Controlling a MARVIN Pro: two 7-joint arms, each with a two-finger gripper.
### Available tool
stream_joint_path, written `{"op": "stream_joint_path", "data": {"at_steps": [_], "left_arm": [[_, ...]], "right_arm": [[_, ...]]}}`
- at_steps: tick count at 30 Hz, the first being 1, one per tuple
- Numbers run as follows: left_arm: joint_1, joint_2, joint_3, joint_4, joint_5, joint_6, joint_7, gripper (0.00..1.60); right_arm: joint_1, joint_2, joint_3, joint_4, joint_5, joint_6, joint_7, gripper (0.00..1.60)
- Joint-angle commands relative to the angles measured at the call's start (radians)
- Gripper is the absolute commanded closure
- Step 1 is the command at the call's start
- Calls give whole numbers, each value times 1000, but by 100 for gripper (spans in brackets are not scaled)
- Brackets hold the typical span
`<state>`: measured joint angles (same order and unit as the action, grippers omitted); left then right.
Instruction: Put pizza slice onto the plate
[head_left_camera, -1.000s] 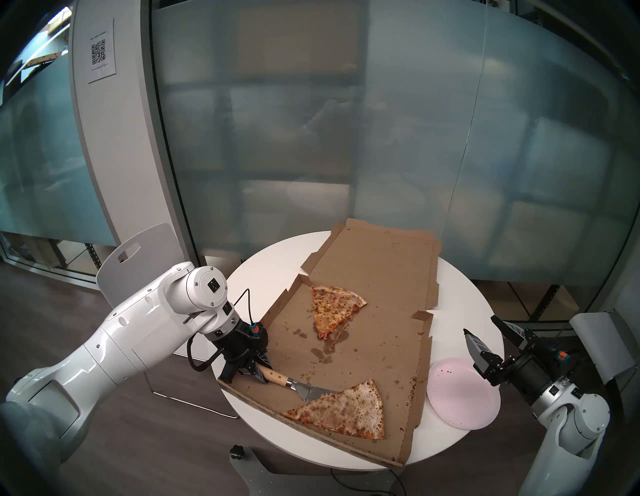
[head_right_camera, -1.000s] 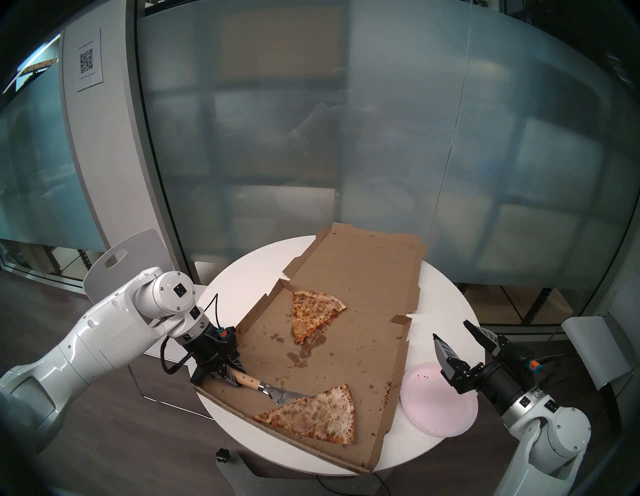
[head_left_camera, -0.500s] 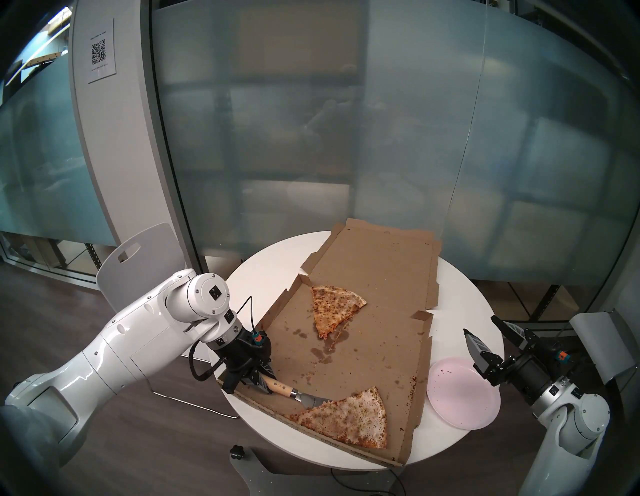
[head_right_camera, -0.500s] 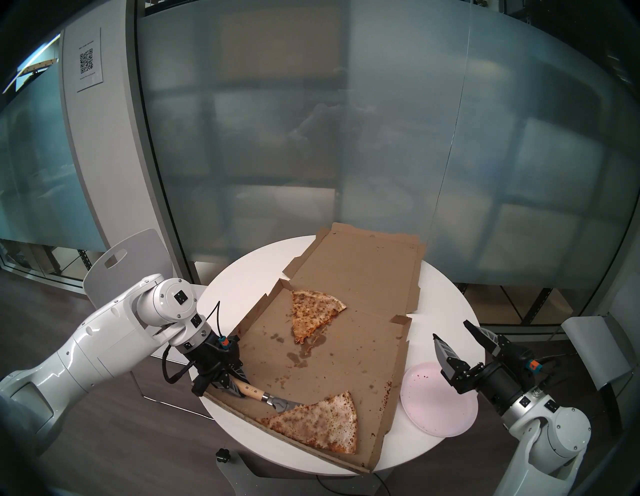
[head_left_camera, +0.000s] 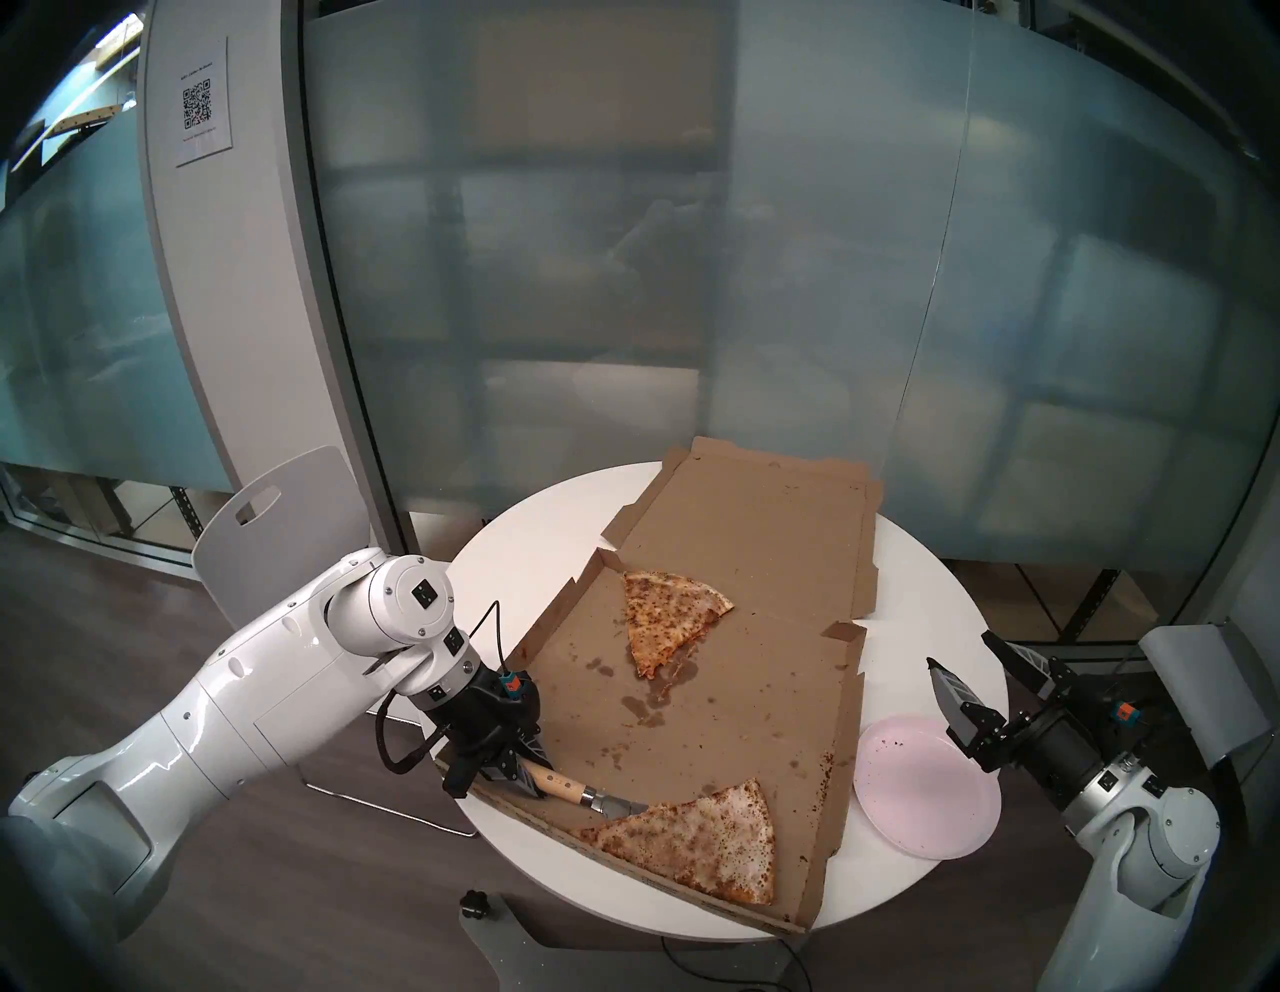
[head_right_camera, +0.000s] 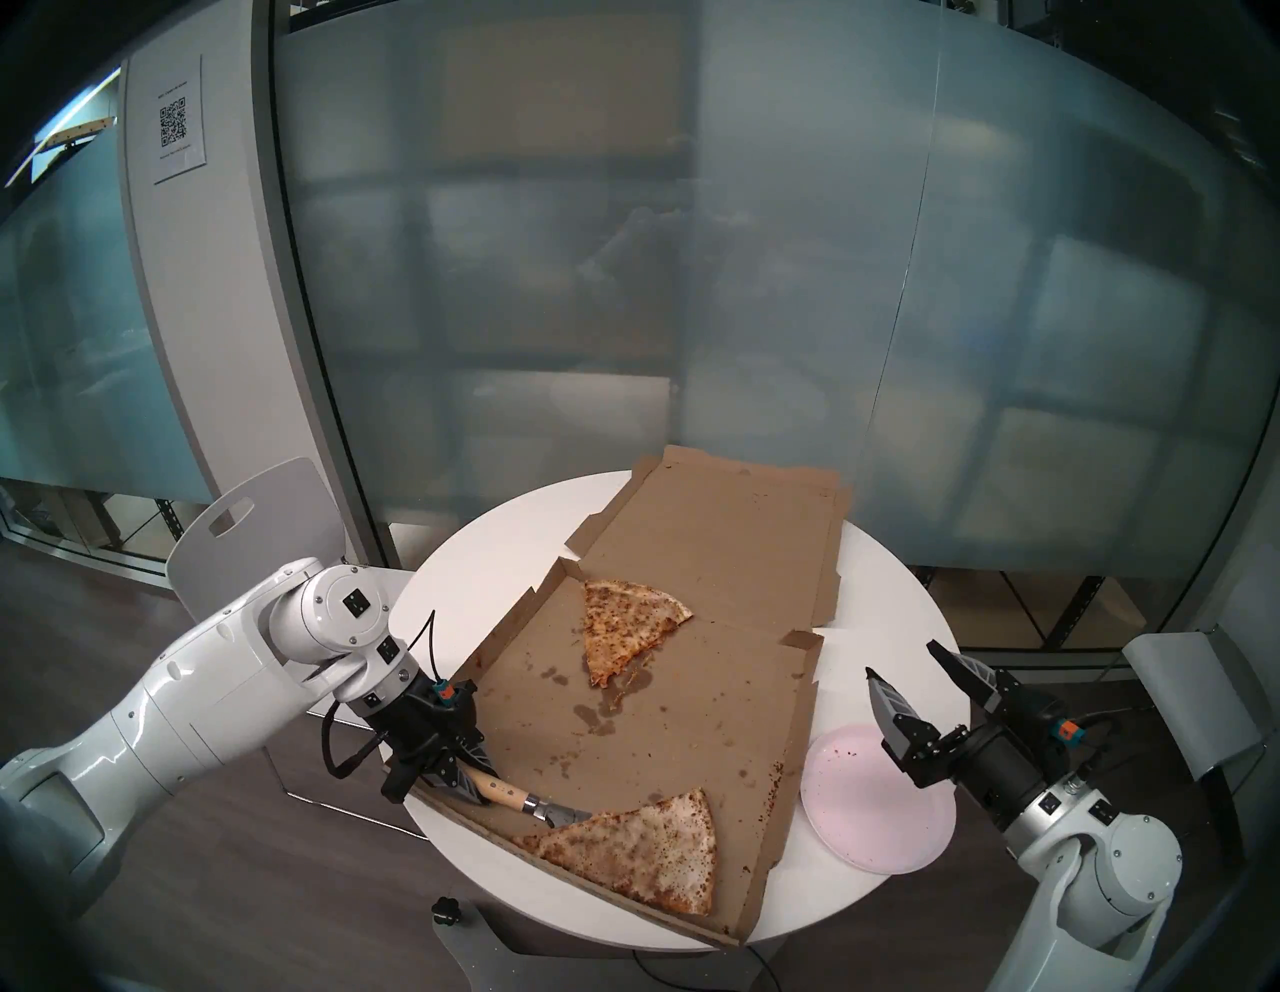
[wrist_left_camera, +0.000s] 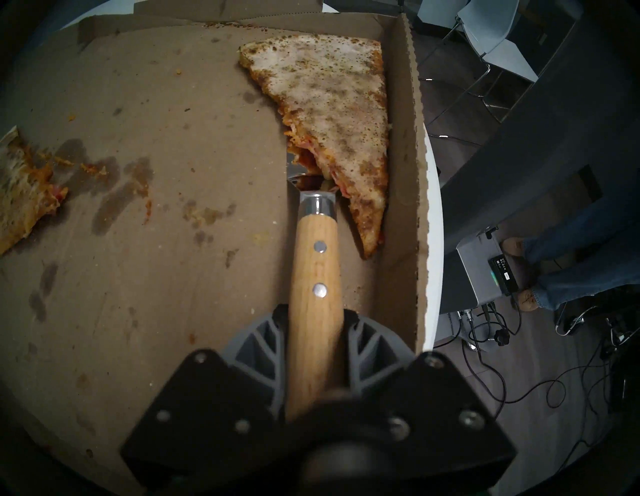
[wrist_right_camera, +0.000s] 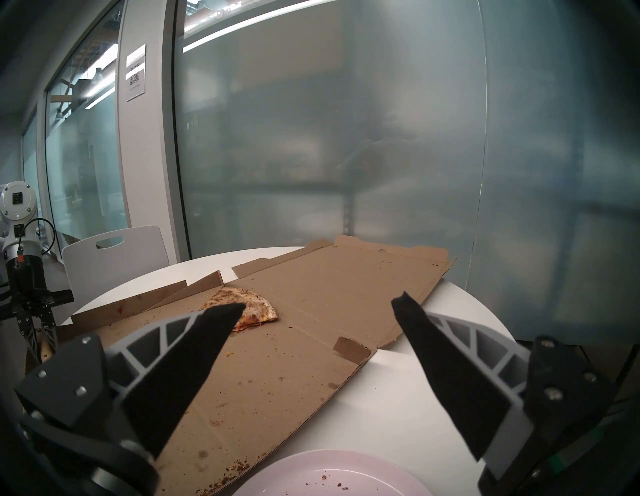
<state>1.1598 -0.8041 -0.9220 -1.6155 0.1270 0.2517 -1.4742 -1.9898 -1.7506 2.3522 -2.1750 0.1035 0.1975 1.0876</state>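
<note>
You are in the scooping step: your left pincer (wrist_left_camera: 316, 350) is clenched on the wooden handle of a spatula (wrist_left_camera: 314, 263), and its metal blade is pushed in under the long edge of the pizza slice (head_left_camera: 699, 845), where the wrist view shows the cheese edge lifted and ragged over the blade. The pizza slice lies flat in the near corner of the open cardboard box (head_left_camera: 734, 693), its other long side hard against the box's low front wall; the plate (head_left_camera: 921, 796) sits on the white counter (head_left_camera: 921, 609) just outside the box's right wall, bare but for a few crumbs. Your right pincer (head_left_camera: 970, 668) hangs released above the plate's far edge, holding nothing. I judge the next move calls for driving the blade further under the middle of the slice before you lift, since only its edge looks supported and a floppy slice may fold or slide off; then you must clear the box wall on the way to the plate. How far the blade reaches under the slice is hidden by the cheese. A smaller slice (head_left_camera: 668, 616) lies further back; leave it.
</note>
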Motion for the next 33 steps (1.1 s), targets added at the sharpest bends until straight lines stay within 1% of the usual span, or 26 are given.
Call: {"op": "stream_joint_path", "data": {"at_steps": [1, 18, 33], "left_arm": [[-2, -13, -40, 10, -57, -2, -1, 160], [22, -8, -59, -9, -81, 3, 12, 160], [60, 4, -97, -15, -118, -1, 41, 160]], "right_arm": [[3, -2, 1, -16, 7, 0, 1, 0], [2, -2, 1, -16, 7, 0, 1, 0], [3, -2, 1, -16, 7, 0, 1, 0]]}}
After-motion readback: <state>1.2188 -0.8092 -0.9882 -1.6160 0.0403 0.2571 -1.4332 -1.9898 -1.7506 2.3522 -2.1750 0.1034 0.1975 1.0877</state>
